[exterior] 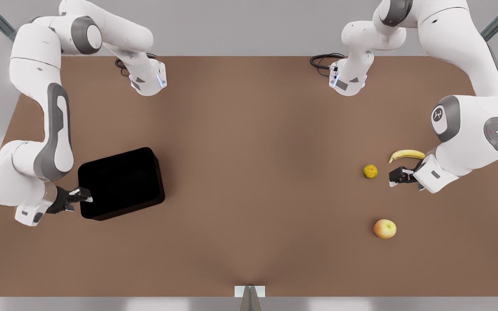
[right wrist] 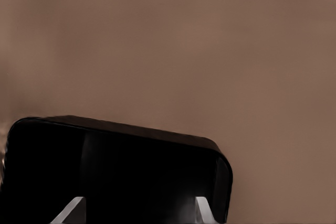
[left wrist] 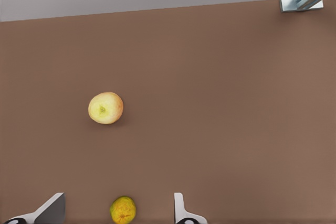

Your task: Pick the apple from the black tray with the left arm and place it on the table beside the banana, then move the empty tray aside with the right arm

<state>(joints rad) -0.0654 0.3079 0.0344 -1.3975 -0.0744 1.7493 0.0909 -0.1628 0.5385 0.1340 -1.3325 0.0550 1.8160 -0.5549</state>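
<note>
The left pincer (exterior: 391,177) hangs spread apart and empty, apple (exterior: 384,228) near it. The right pincer (exterior: 85,195), fingers apart, is over the black tray.

No legible text, labels or nos. anywhere; small unreadable emblem on one arm joint (exterior: 438,115)

Front view: high, looking down on the whole table (exterior: 249,129). Wrist views: low, close; both share the tabletop with it.
</note>
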